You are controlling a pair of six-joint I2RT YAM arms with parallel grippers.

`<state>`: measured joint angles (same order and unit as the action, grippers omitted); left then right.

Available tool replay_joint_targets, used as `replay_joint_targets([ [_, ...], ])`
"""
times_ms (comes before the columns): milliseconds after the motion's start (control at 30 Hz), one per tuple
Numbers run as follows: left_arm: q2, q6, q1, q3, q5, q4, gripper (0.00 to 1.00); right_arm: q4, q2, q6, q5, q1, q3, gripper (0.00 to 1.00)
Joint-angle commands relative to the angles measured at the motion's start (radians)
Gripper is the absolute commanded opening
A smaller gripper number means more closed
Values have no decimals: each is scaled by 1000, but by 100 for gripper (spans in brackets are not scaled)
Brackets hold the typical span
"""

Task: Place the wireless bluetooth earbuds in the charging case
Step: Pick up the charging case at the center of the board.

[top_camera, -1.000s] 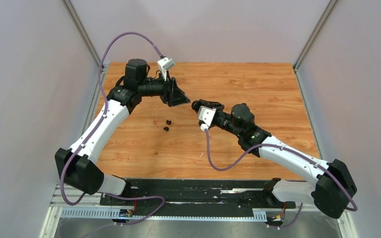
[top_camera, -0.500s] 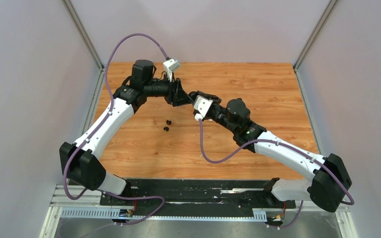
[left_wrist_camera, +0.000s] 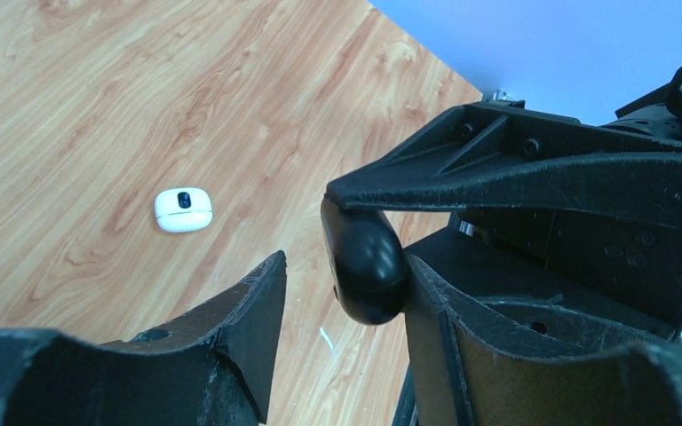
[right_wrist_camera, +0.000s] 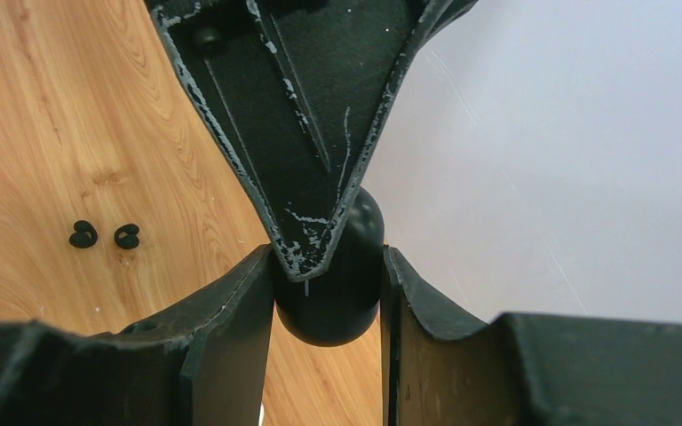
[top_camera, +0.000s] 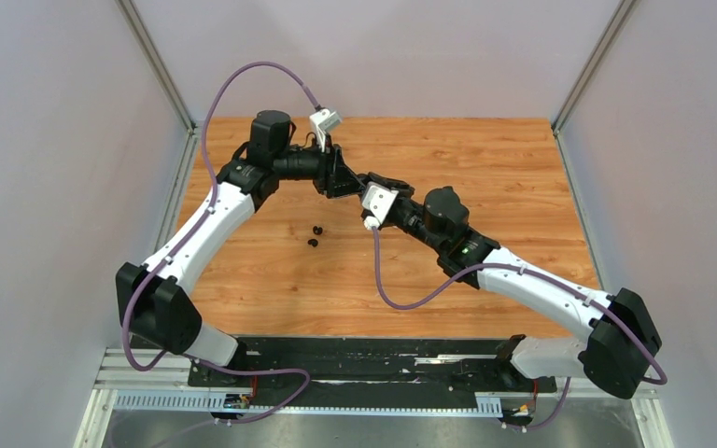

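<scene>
Two tiny black rounded earbuds (right_wrist_camera: 83, 234) lie side by side on the wooden table (top_camera: 485, 159). The glossy black pebble-shaped charging case (left_wrist_camera: 366, 266) is held upright in mid-air.

Hidden: upper part of the black case (right_wrist_camera: 329, 311) behind a finger (right_wrist_camera: 311, 133) of the left pincer (left_wrist_camera: 344, 264), right wrist view; whole case beneath the meeting wrists, top view.
Cut off at the lower edge: finger roots of both left pincer and right pincer (right_wrist_camera: 327, 253), own views.
Too small to tell head from stem: earbuds (top_camera: 316, 229) on the surface (top_camera: 485, 168).
Unreadable: dark patch on the white case (left_wrist_camera: 183, 209).
</scene>
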<state>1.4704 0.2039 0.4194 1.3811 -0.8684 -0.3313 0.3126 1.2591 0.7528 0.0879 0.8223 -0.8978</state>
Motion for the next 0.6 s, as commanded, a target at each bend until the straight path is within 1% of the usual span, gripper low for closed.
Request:
replay_joint_targets([
  [0, 2, 16, 7, 29, -43, 70, 59, 49, -1, -15, 15, 11, -31, 0],
  [100, 6, 18, 6, 29, -47, 73, 55, 49, -1, -24, 14, 12, -34, 0],
  [200, 8, 16, 7, 27, -50, 71, 43, 53, 0, -30, 5, 11, -36, 0],
  [267, 8, 14, 7, 27, -59, 69, 40, 55, 2, -34, -2, 11, -36, 0],
  [433, 19, -1, 7, 27, -108, 51, 43, 51, 8, -53, -22, 9, -43, 0],
  [567, 24, -1, 7, 29, -122, 51, 46, 62, 12, -49, -30, 9, -45, 0],
])
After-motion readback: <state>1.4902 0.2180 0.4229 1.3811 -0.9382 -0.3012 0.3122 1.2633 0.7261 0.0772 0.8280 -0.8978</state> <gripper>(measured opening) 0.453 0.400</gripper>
